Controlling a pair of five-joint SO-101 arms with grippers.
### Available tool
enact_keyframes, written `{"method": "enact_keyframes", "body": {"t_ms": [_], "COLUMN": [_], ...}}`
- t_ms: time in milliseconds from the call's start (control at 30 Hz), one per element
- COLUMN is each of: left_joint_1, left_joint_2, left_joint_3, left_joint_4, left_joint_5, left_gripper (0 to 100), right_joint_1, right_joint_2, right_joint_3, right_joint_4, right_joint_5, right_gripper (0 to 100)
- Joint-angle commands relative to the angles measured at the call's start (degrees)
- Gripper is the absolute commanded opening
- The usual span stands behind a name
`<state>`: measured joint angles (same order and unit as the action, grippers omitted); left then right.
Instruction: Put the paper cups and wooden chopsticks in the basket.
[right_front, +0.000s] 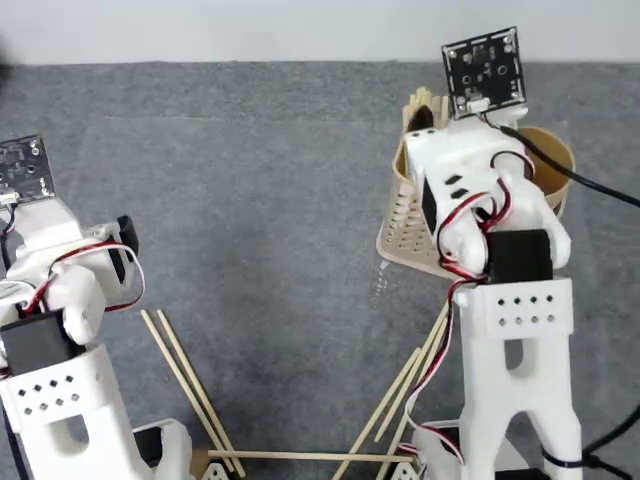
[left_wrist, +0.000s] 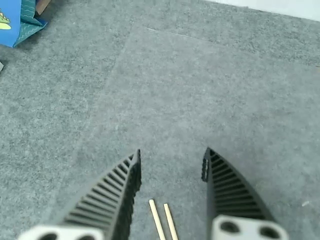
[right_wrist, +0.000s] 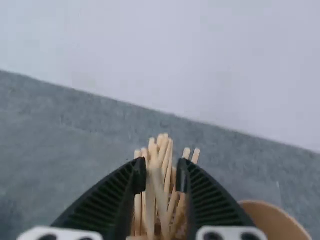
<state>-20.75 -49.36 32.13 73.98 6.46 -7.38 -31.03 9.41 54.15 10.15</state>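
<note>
Opening the right gripper around a bundle of standing chopsticks (right_wrist: 159, 147), jaws part open, stick ends poking past the tips, at the basket (right_front: 405, 235). Hovering part open and empty with the left gripper (left_wrist: 171, 155) over a loose pair (left_wrist: 162, 220) on the mat (right_front: 280, 200). More sticks (right_front: 400, 395) lying crossed between the arm bases. Brown cup (right_front: 552, 160) at the basket's far side; in or beside, hard to tell. Pale, thin, straight wood: likely light, stiff, apt to roll or splay. Best pinched mid-length, across both sticks at once.
</note>
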Motion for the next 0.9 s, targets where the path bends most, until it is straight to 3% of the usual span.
{"method": "enact_keyframes", "body": {"t_ms": [0,133,367,600,867], "left_joint_1": [-0.26,-0.26,-0.26,-0.26,-0.26], "left_joint_2": [-1.23,-1.23,-1.23,-1.23,-1.23], "left_joint_3": [-0.66,-0.40,-0.40,-0.40,1.01], "left_joint_4": [-1.14,-0.88,-0.79,-0.79,-1.23], "left_joint_5": [-0.53,-0.53,-0.53,-0.53,-0.53], "left_gripper": [20,20,20,20,20], "right_joint_1": [0.57,-0.40,-1.27,-1.36,-6.29], "right_joint_2": [-0.40,-0.22,-0.22,-1.54,-1.80], "right_joint_3": [-11.78,-19.16,-19.08,-1.41,19.87], "right_joint_4": [10.68,26.51,47.78,48.40,44.53], "right_joint_5": [-0.70,-0.79,-0.88,-0.35,-0.35], "right_gripper": [11.3,10.7,10.8,10.8,11.2]}}
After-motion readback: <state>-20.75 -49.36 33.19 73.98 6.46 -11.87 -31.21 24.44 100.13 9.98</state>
